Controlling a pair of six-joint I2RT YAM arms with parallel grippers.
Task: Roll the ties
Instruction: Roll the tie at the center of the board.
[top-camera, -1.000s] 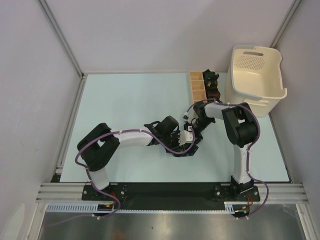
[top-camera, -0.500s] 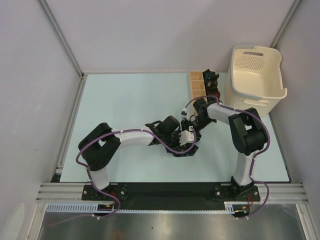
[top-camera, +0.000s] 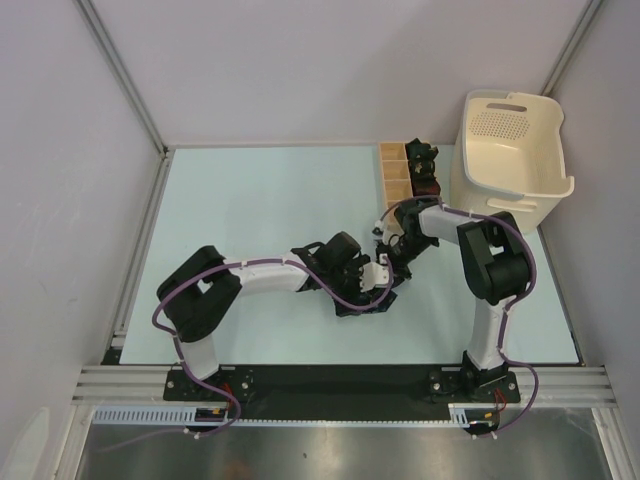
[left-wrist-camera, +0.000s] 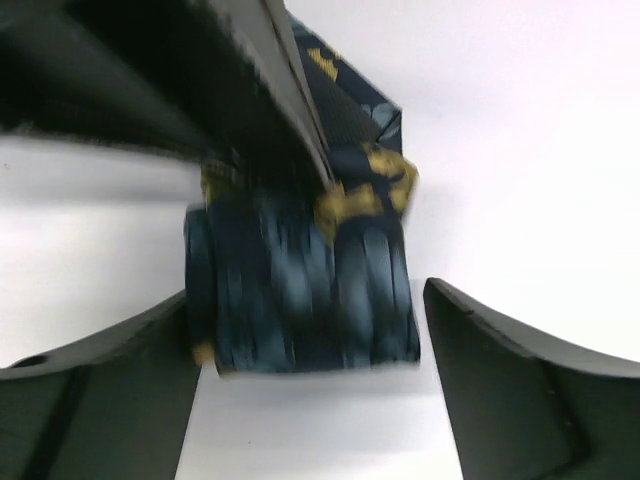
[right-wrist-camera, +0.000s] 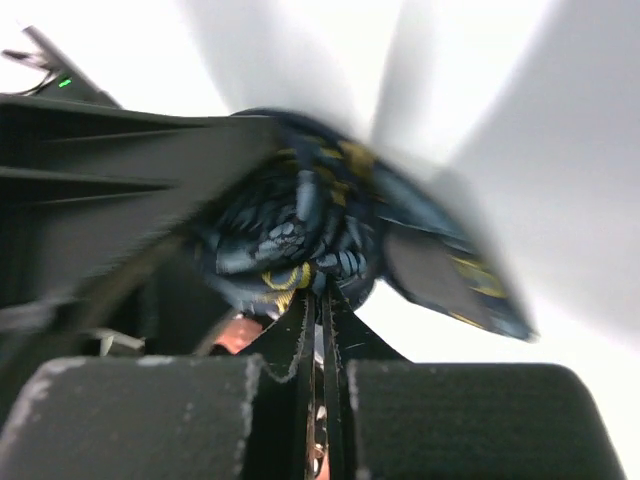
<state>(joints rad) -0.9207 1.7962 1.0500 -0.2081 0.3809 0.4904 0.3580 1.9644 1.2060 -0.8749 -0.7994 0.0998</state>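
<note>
The left end effector (left-wrist-camera: 310, 295) is open wide. Its two dark fingers (left-wrist-camera: 110, 380) stand one on each side of the rolled tie (left-wrist-camera: 290, 320), which sits on the white worktop (left-wrist-camera: 520, 150). The finger on the right of the left wrist picture is clear of the roll. The other one is right at the roll's edge, and the blur hides whether it touches.

The right end effector (right-wrist-camera: 322, 290) is closed, with its two fingers pressed flat together. Their tips are right up against the dark blue roll. The picture is too smeared to show whether a bit of cloth is caught between them. In the left wrist view one of these fingers comes down from the top left, lies on top of the roll and hides part of it.

The tie is navy with blue and yellow shapes. A loose flat end (right-wrist-camera: 450, 260) sticks out to one side, but it is blurry.

From above, both end effectors meet near the middle of the worktop, and the tie under them is only a dark lump. Farther back, other ties (top-camera: 422, 165) sit as dark coils in the wooden box (top-camera: 393, 172), too small to see well. The cream basket (top-camera: 510, 150) stands just beside the box.
</note>
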